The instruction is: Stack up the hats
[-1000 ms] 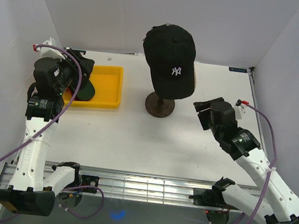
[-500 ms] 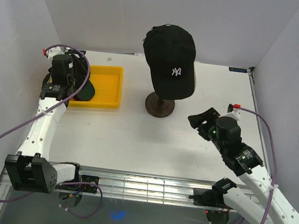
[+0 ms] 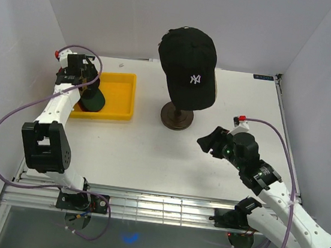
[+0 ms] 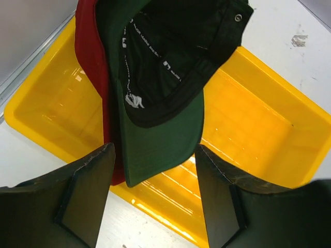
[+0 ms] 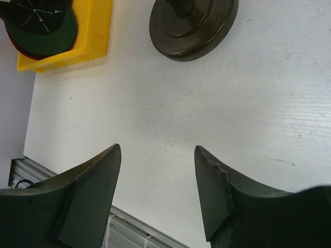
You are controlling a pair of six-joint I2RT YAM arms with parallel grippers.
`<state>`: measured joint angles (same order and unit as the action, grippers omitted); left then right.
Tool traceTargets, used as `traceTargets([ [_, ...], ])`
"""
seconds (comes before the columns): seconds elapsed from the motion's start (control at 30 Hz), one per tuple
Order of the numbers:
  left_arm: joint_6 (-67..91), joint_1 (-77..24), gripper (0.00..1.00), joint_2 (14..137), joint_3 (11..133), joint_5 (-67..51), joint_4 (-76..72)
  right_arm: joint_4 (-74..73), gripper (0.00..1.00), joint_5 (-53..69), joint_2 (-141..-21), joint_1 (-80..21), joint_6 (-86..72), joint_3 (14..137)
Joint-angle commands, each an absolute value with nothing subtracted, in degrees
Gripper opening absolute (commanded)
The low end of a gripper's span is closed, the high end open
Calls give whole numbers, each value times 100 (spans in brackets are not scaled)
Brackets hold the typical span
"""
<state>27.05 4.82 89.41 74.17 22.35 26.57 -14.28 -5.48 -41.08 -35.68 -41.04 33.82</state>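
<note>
The black NY cap [image 3: 189,57] tops the mannequin stand [image 3: 176,116] at 12 o'clock on the surface [image 3: 150,152]. The green cap [image 4: 155,88], inverted on the red cap [image 4: 90,62] in the yellow tray [image 4: 258,129] at 10 o'clock, runs crown-to-brim 12-to-6 in the left wrist view. Both are likely yet to be stacked. Left tool [image 4: 152,160] spread over its brim; right tool [image 5: 158,155] spread, empty.

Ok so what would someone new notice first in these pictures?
The black fabric baseball cap with a white NY logo, raised high on a dark round stand, centre back. Next, the bright yellow plastic tray at back left, where a dark green cap lies inside-up on a red cap, with the left claw open above them.
</note>
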Motion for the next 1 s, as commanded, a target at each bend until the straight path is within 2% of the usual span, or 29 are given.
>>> traceTargets([
  [0.0, 2575, 658, 73, 9122, 7769, 2461, 2497, -993, 64, -316, -4236, -3568, -3788, 3384],
  [0.5, 2496, 923, 71, 9747, 7875, 2118, 2197, -765, 64, -229, -4526, -3568, -3797, 3252],
  [0.97, 2549, 932, 70, 9528, 7875, 1951, 2189, -650, 64, -246, -4597, -3568, -3850, 3147],
])
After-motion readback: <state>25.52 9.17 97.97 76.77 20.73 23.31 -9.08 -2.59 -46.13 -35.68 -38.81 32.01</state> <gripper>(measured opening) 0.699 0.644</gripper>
